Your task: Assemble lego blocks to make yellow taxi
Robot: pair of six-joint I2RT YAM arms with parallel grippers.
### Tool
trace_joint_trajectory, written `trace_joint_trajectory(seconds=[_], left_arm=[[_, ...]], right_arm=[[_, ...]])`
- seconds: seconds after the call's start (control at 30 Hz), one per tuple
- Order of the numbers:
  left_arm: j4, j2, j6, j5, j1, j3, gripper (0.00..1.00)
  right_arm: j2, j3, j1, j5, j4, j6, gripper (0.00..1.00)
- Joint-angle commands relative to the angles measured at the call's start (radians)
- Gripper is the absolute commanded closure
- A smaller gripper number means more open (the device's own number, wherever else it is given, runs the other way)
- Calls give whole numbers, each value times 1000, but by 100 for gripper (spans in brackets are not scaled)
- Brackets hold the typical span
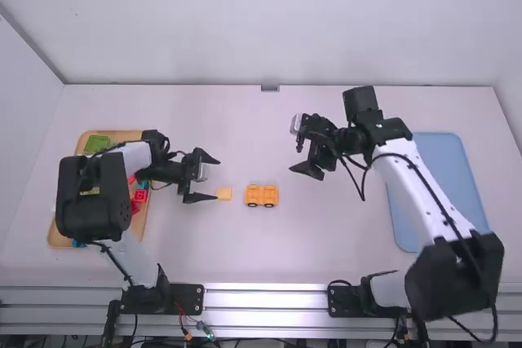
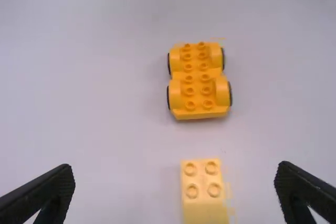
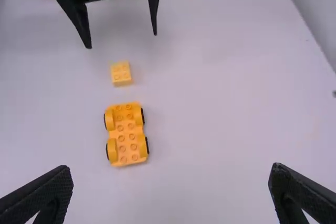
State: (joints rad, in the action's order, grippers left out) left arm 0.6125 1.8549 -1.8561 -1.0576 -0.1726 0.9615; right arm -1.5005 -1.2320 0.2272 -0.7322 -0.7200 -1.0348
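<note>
Both pairs of jaws gape, released; the left should centre on the block [image 1: 223,193], at high-view nine o'clock from the base [image 1: 262,195], and grip squarely.

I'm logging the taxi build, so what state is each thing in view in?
Orange-yellow plastic wheeled base: upright, studs bare
Pale yellow plastic brick: loose, studs up, apart from the base
Black left pincer: open, holding nothing
Black right pincer: open, holding nothing
Tan rounded tray: holding coloured blocks
Light-blue rectangular tray: flat on table
</note>
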Motion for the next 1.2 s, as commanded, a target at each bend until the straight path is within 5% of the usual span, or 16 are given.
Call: trace_joint_trajectory(seconds=[0.0,0.2,0.3,0.53,0.87,1.03,1.17], left_arm=[[-114,0,134,-50,10,-75,1],[-376,17,297,-68,-3,-199,1],[-441,53,358,-80,11,-214,1],[-394,160,369,-79,10,-137,1],[-229,249,163,-84,18,-56,22],[-257,259,163,-80,27,-70,30],[-265,259,161,-75,37,-72,47]], right_arm=[[-75,32,3,-90,28,-48,1],[-131,111,26,-214,114,-224,2],[-108,161,20,-204,205,-161,2],[-62,306,23,-247,352,-139,1],[-59,550,19,-300,826,107,1],[-59,587,27,-299,930,196,2],[-59,590,29,-299,925,201,1]])
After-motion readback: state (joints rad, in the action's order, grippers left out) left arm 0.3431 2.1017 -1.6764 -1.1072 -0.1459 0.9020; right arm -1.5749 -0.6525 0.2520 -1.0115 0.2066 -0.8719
